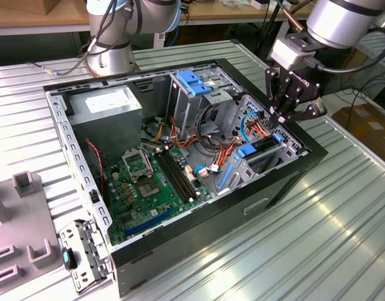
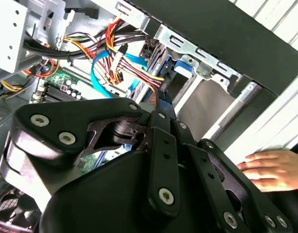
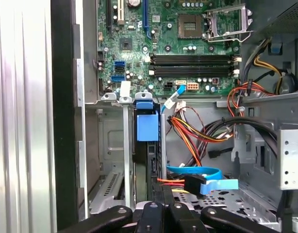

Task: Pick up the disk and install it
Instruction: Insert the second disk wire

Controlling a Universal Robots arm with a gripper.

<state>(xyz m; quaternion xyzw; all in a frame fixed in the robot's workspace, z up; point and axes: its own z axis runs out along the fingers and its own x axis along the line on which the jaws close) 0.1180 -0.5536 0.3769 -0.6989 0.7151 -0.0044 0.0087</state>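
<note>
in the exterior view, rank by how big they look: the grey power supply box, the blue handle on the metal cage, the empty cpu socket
1. Grey power supply box, clearly largest.
2. Blue handle on the cage.
3. CPU socket, close to the handle in apparent size, so this order is unsure.

The tabletop (image 1: 343, 232) is ribbed, silver-grey metal. An open black computer case (image 1: 180, 157) lies on its side directly on it, near the middle. At the exterior view's left, a grey fixture block (image 1: 20, 232) and a perforated metal bracket (image 1: 86, 254) rest on the tabletop just beside the case; the robot arm's base (image 1: 111, 59) stands behind.
</note>
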